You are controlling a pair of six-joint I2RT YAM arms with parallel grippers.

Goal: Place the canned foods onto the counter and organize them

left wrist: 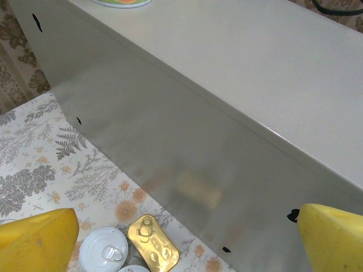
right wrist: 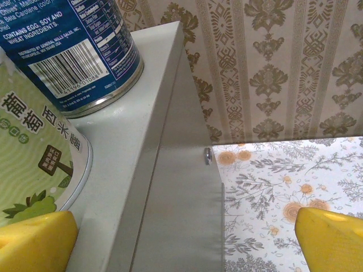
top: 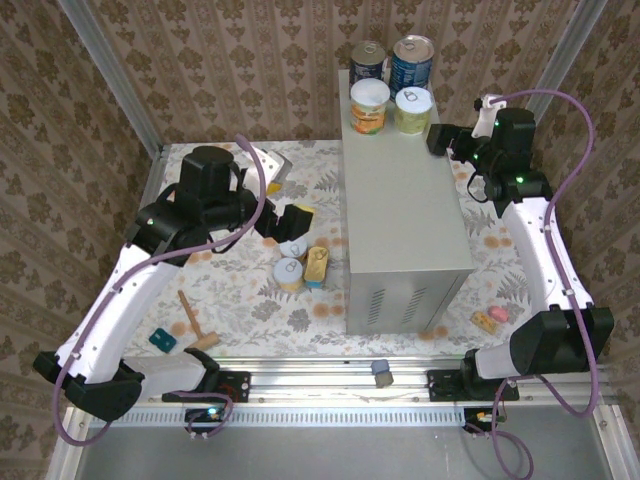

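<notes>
The counter [top: 405, 215] is a tall light-grey box in the middle of the table. At its far end stand two dark-blue cans [top: 369, 62] [top: 412, 58] and two shorter cans [top: 370, 106] [top: 412, 110]. On the floral tabletop left of it lie two pull-tab cans [top: 290, 272] and a flat gold tin [top: 317, 263]. My left gripper [top: 290, 230] hovers open above them, with the gold tin [left wrist: 153, 243] and a pale lid [left wrist: 103, 250] below its yellow fingers [left wrist: 34, 238]. My right gripper [top: 438, 138] is open beside the counter's far right edge, near a blue can [right wrist: 74, 45] and a green-labelled can [right wrist: 34, 141].
A small wooden mallet [top: 195, 322] and a teal block [top: 163, 340] lie near the front left. A small pink and yellow piece [top: 490, 317] sits front right of the counter. Patterned walls enclose the table.
</notes>
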